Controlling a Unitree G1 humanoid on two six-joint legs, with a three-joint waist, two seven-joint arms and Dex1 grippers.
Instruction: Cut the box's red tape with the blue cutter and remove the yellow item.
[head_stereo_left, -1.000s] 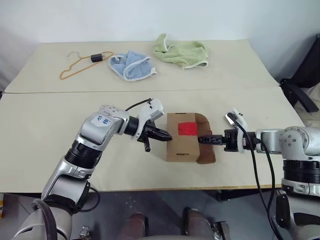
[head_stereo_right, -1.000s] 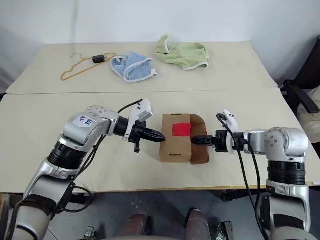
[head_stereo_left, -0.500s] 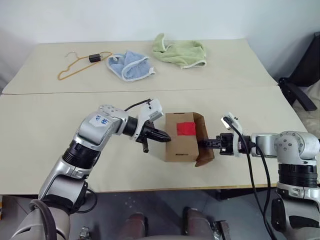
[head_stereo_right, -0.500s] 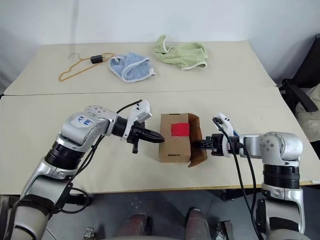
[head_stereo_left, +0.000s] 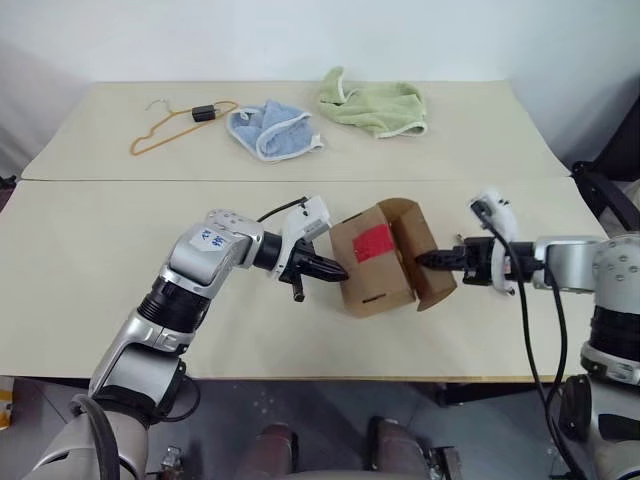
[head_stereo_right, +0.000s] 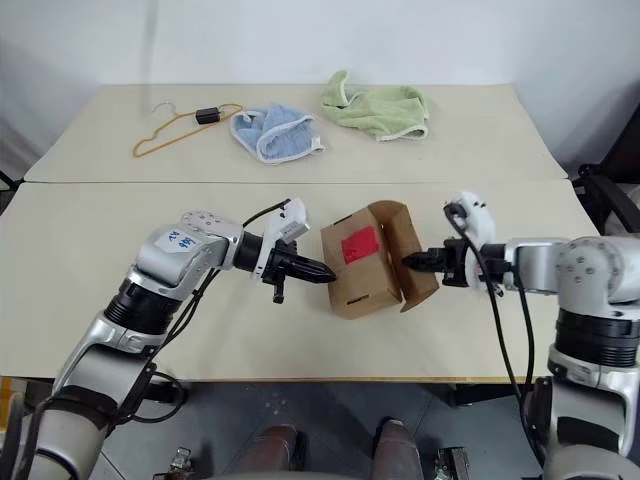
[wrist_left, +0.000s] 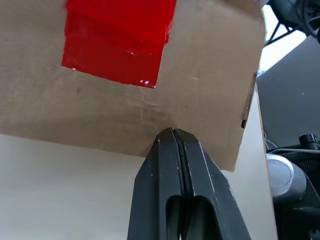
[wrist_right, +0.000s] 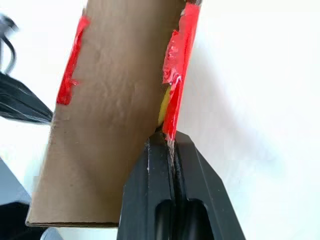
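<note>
Head views: the box (head_stereo_left: 375, 262) sits tilted on the near table (head_stereo_left: 90, 260), between the two grippers. Left gripper (head_stereo_left: 338, 270) has its fingers pressed together, tip on the box's upper face near its left edge, nothing between them. Right gripper (head_stereo_left: 424, 260) has its fingers pinched on the edge of the flap (head_stereo_left: 418, 252), which stands swung open on the box's right side, just ahead of the fingertips. The red tape (head_stereo_left: 372, 241) shows as a square patch on the box's upper face, between the two grippers and nearer the left one. Well beyond both sets of fingers, on the far table: orange hanger (head_stereo_left: 172, 125), blue cloth (head_stereo_left: 268, 130), green cloth (head_stereo_left: 375, 104).

Left wrist view: fingers (wrist_left: 162, 165) closed flat on each other, tip touching bare cardboard near the box's lower edge. Red tape patch lies just past the tip, off to one side.

Right wrist view: fingers (wrist_right: 150, 180) clamped on the flap's edge, right where a torn strip of red tape runs along it. A sliver of the yellow item (wrist_right: 164, 102) shows in the gap just beyond the fingertips, inside the box. Second bit of red tape on the box's far edge.
</note>
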